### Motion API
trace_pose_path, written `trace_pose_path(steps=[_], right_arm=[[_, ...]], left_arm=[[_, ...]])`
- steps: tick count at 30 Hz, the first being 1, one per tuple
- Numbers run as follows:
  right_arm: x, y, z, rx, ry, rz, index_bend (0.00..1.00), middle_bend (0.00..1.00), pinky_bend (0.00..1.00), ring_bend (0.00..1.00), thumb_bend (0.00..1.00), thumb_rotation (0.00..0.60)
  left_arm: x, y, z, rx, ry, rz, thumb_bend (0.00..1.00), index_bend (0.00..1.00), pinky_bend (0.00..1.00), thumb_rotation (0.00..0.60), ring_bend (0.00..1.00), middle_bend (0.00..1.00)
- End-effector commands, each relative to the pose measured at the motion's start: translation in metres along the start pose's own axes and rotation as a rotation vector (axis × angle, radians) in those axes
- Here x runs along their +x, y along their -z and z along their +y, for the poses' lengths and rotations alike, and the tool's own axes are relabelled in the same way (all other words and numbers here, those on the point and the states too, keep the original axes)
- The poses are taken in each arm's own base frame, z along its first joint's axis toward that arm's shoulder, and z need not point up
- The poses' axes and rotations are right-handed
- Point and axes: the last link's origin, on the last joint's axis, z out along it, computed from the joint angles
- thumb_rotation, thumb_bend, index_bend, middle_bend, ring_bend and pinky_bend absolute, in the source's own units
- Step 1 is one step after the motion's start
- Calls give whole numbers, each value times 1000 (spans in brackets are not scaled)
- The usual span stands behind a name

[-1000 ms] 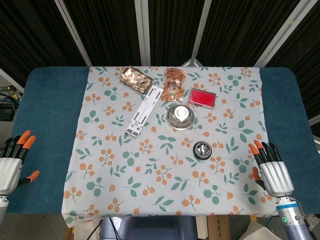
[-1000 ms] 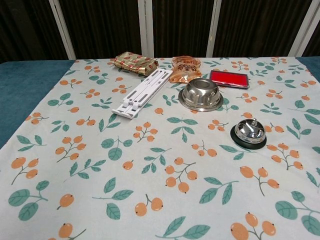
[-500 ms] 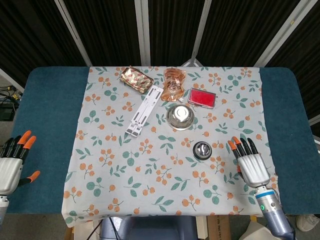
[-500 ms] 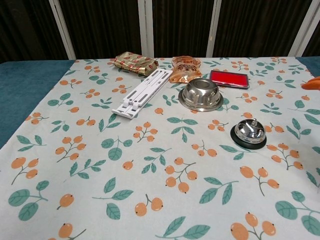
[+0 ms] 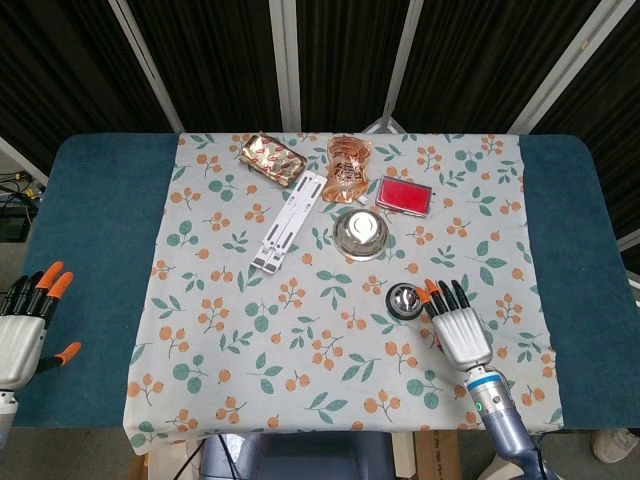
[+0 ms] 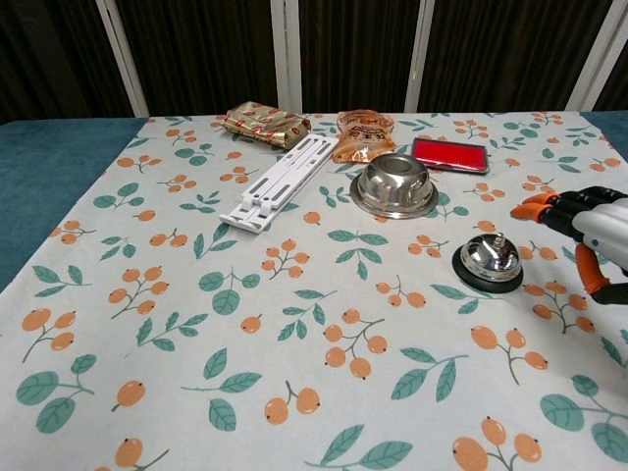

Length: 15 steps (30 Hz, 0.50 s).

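Note:
My right hand (image 5: 458,328) (image 6: 589,228) hovers open, fingers spread, just right of a chrome desk bell (image 5: 405,300) (image 6: 489,262) on a black base, apart from it. My left hand (image 5: 25,322) hangs open off the table's left edge, holding nothing; only the head view shows it. Farther back lie an upturned steel bowl (image 5: 360,232) (image 6: 394,185), a white folding stand (image 5: 290,219) (image 6: 280,182), a red flat case (image 5: 404,195) (image 6: 449,155), a gold snack packet (image 5: 272,158) (image 6: 260,122) and an orange pouch (image 5: 347,166) (image 6: 364,133).
A floral cloth (image 5: 230,320) (image 6: 196,324) covers the middle of the blue table (image 5: 90,220). Blue bare strips run along both sides. Dark curtains with white posts stand behind the far edge.
My right hand has moved left and inward from the table's right side to just beside the bell, coming into the chest view. The left hand and the objects have stayed put.

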Motion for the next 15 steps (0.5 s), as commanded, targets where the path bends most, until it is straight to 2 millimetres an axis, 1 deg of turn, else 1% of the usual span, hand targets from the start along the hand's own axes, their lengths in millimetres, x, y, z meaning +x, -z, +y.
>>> trace_pose_path(steps=[1,10,15], right_arm=[[-1,-2,-5,10,2,-1,0,0,0,0,1000,600],[-8,-7,-9,6,13,-16,0,0,0,0,1000,600],[-15,-9,-10,6,38,-32,0,0,0,0,1000,600]], left_arm=[[0,0,0,1,2,-1,0,0,0,600,0,0],[1,0,1,-3,5,-1,0,0,0,600,0,0],[0,1,1,-4,6,-4,0,0,0,600,0,0]])
